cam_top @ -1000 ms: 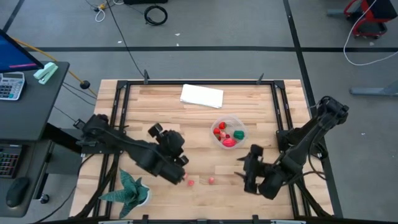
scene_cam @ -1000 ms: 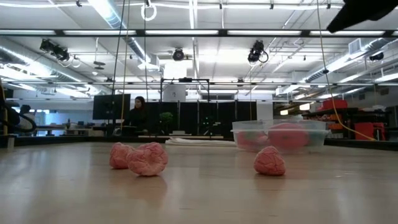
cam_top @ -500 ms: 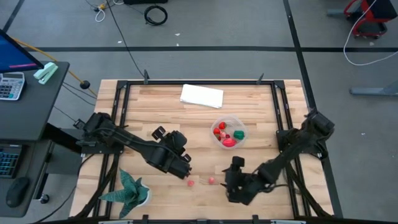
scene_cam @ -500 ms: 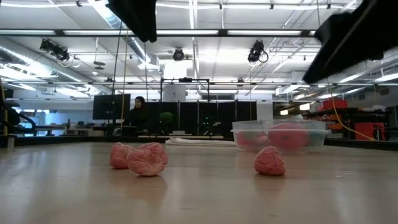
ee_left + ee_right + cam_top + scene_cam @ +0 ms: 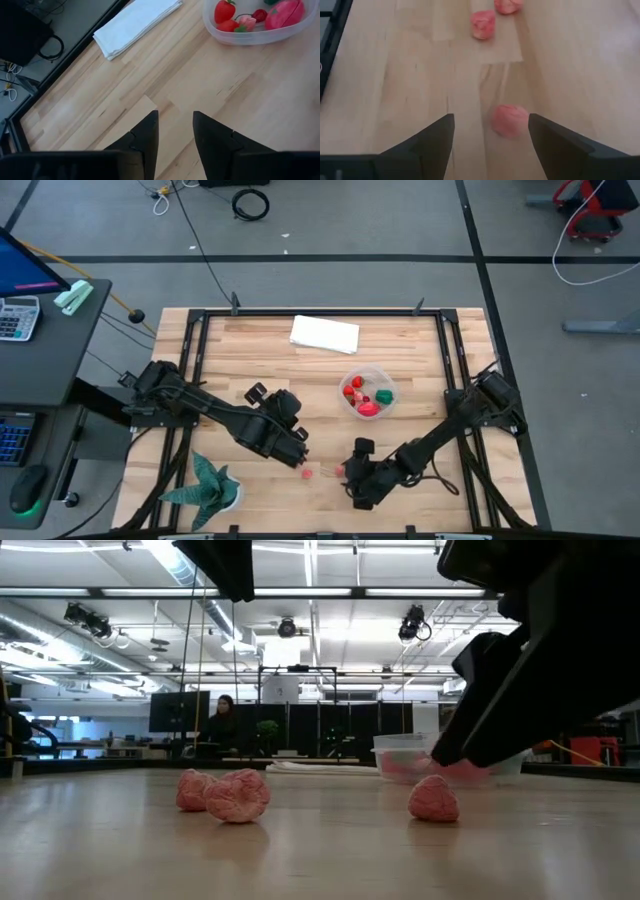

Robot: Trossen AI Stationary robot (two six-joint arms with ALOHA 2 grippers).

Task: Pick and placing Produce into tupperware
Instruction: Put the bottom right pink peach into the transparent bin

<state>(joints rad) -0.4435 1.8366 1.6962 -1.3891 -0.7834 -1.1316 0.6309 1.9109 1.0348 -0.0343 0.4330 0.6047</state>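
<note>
The right gripper hangs low over the tabletop, fingers wide apart, with the nearest pink produce piece lying straight ahead between them; the left gripper is farther off, fingers slightly apart and empty.

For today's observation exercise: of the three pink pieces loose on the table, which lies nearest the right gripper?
The lone pink piece, between the right gripper's open fingers; the other two sit together farther off.

- A small round clear plastic tub stands upright on the wooden tabletop, lidless. It holds tiny red strawberry-like toy pieces, a larger pink one and a green one.
- Three tiny pink lumpy toy pieces lie loose on the wood, well apart from the tub: two close together, the third off by itself.
</note>
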